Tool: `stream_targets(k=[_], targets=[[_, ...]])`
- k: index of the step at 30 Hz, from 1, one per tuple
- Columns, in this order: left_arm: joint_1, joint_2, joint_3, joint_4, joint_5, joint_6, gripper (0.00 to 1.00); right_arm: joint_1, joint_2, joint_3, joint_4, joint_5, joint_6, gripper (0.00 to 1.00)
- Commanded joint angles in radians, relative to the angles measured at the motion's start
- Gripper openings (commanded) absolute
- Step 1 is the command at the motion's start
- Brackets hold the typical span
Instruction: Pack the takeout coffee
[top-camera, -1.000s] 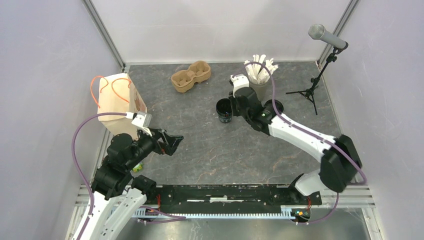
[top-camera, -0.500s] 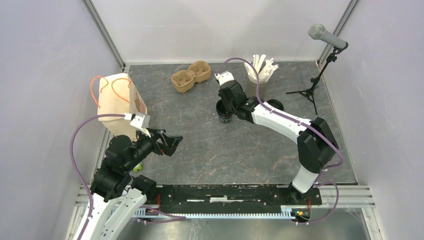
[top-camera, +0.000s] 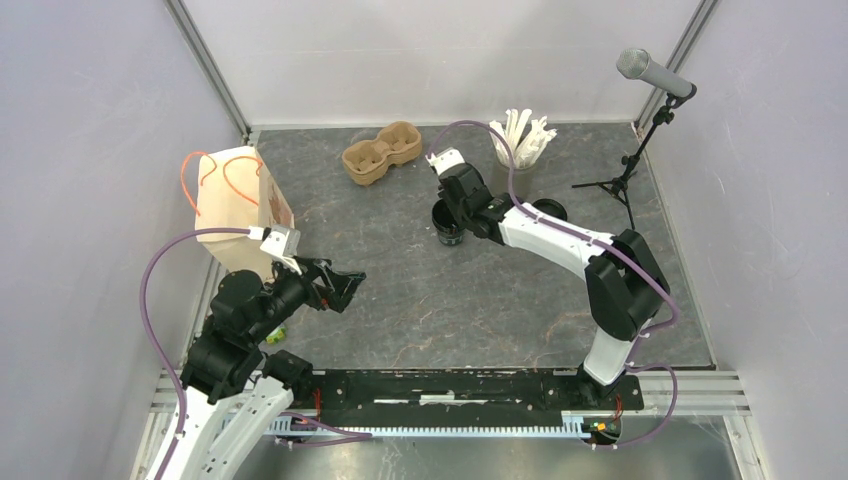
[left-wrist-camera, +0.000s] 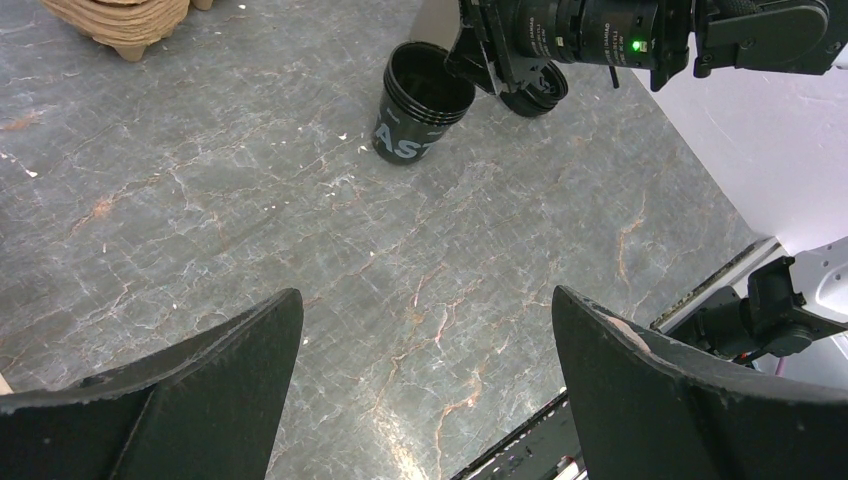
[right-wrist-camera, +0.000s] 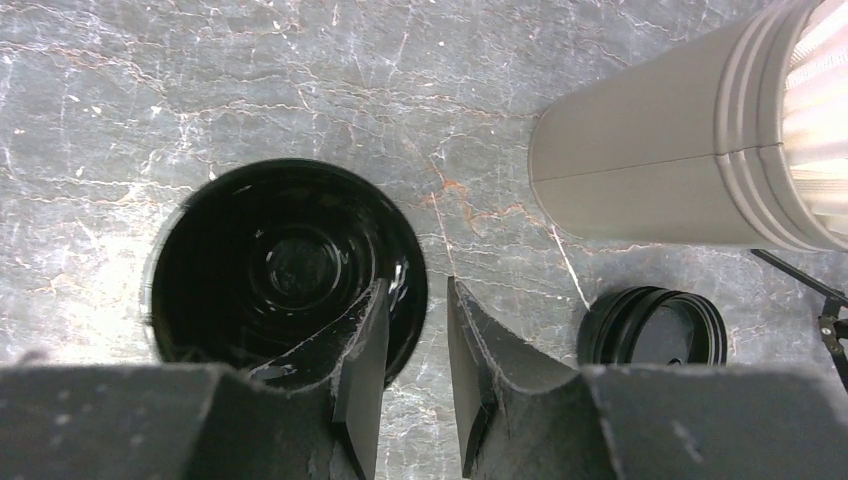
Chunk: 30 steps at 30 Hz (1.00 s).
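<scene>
The takeout coffee is in two parts. Its black cup (top-camera: 446, 226) (left-wrist-camera: 415, 100) (right-wrist-camera: 280, 260) stands upright and uncovered in mid-table. Its round black lid (top-camera: 551, 210) (left-wrist-camera: 536, 88) (right-wrist-camera: 655, 325) lies on the table to the right of it. My right gripper (top-camera: 451, 210) (right-wrist-camera: 415, 290) points down over the cup's right rim. One finger is over the cup's mouth, the other outside the wall, with a narrow gap between them. My left gripper (top-camera: 345, 287) (left-wrist-camera: 425, 300) hovers wide open over bare table near the left side, holding nothing.
A brown pulp two-cup carrier (top-camera: 382, 152) (left-wrist-camera: 120, 20) sits at the back. A taller grey cup (top-camera: 520, 170) (right-wrist-camera: 650, 170) of white sticks stands at back right. A paper bag (top-camera: 235, 205) with orange handles is at the left edge. A microphone stand (top-camera: 625, 170) is at far right.
My right arm swung left from between the lid and the cup to the cup's rim, and its jaws widened a little. The left arm stayed put.
</scene>
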Motion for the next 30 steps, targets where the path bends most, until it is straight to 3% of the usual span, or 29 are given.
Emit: stream_targets(k=[1, 7, 21, 25, 30], targets=[[0.0, 0.001, 0.001, 0.022, 0.0, -0.019, 1.0, -0.013, -0.015, 0.031, 0.011, 0.014, -0.025, 0.34], [0.0, 0.002, 0.0, 0.022, 0.0, -0.019, 1.0, -0.024, -0.032, 0.012, 0.021, -0.015, -0.029, 0.36], [0.0, 0.003, 0.001, 0.022, 0.006, -0.021, 1.0, -0.027, -0.045, -0.03, 0.056, -0.037, -0.015, 0.23], [-0.001, 0.004, 0.0, 0.022, 0.006, -0.021, 1.0, -0.029, -0.053, -0.032, 0.057, -0.027, -0.019, 0.1], [0.0, 0.005, 0.0, 0.022, 0.006, -0.022, 1.0, -0.042, -0.078, -0.042, 0.073, 0.022, -0.011, 0.05]])
